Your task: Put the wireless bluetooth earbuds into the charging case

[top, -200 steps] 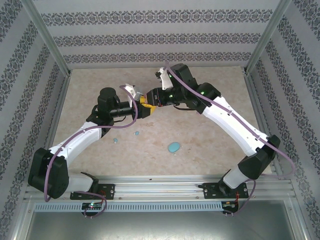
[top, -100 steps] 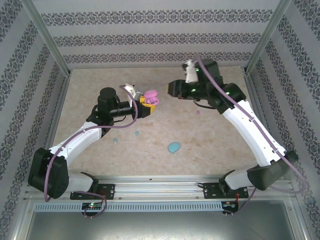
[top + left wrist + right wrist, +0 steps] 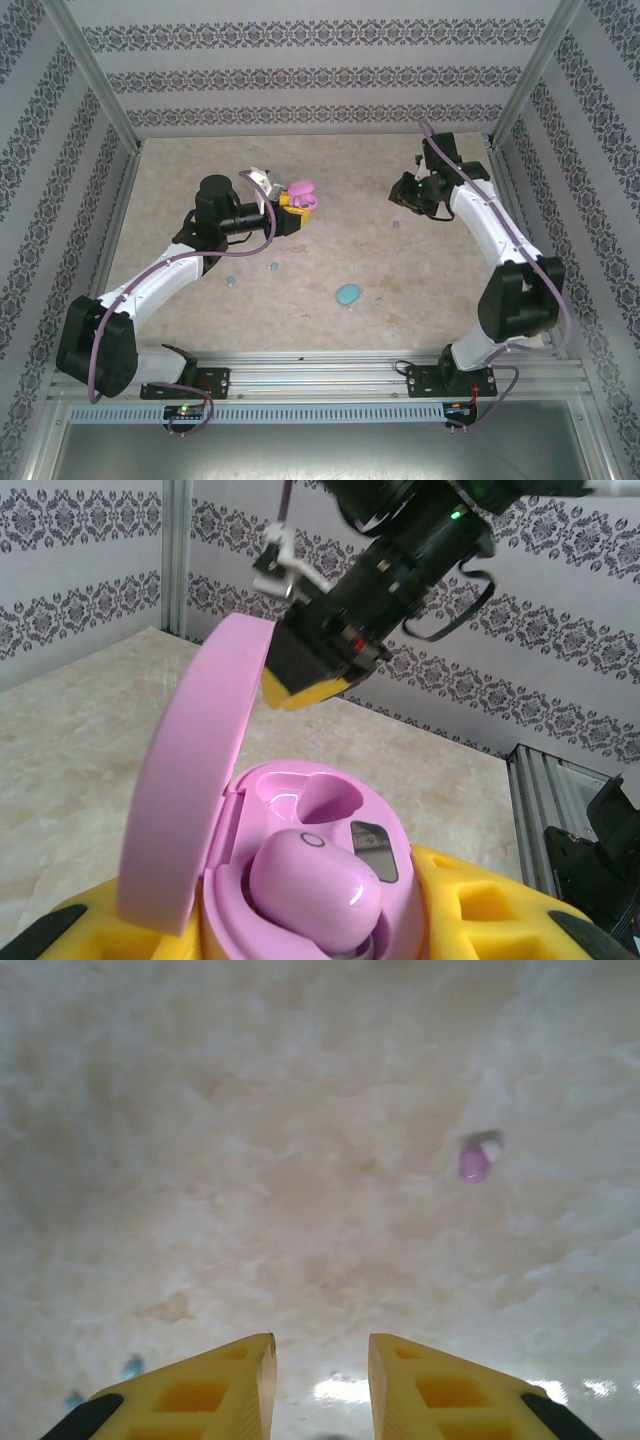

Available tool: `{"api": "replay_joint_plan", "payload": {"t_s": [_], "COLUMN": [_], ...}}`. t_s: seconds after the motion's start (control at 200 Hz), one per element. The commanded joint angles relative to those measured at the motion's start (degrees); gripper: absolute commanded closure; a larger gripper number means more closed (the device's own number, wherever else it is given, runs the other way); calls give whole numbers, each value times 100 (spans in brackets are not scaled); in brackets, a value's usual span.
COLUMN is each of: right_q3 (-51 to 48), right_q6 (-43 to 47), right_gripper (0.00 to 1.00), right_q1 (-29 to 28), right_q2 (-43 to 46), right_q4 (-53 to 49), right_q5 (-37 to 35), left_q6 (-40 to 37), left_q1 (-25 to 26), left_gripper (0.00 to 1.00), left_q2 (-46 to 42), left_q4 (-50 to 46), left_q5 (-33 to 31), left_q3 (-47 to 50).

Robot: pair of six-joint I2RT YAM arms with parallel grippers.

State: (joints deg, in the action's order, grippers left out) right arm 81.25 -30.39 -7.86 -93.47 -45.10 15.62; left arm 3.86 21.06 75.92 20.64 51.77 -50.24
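pink earbud [image 3: 474, 1161] lies ahead, rightward of right end effector [image 3: 321, 1352].

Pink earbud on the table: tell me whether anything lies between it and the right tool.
Nothing visible does. The pink earbud lies alone on the table, ahead and to the right of the right tool, whose fingers stand apart and empty. The tabletop between them is bare.

Left tool [image 3: 291, 205] clamped, raised, right tool [image 3: 320, 1352] slightly parted, pointing down
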Motion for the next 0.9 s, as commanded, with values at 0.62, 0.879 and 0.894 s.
{"api": "replay_joint_plan", "payload": {"t_s": [0.62,0.879,0.894], "right_q3": [2361,1866,1835], "right_q6": [933,1100,1109], "right_gripper": [83,82,82], "right_q1": [618,671,671], "right_q2": [-3541,-3524,-3515], "right_q4": [-610,-750,-766], "right_q5": [320,240,232], "left_q6": [-236,-254,-254], "left_q1": [87,83,83], "left_gripper": [73,74,74], "left_q2": [179,182,185], "left_q4": [-74,-70,-72], "left_q5": [-23,15,19], "left_q3": [-78,-72,-67]}}
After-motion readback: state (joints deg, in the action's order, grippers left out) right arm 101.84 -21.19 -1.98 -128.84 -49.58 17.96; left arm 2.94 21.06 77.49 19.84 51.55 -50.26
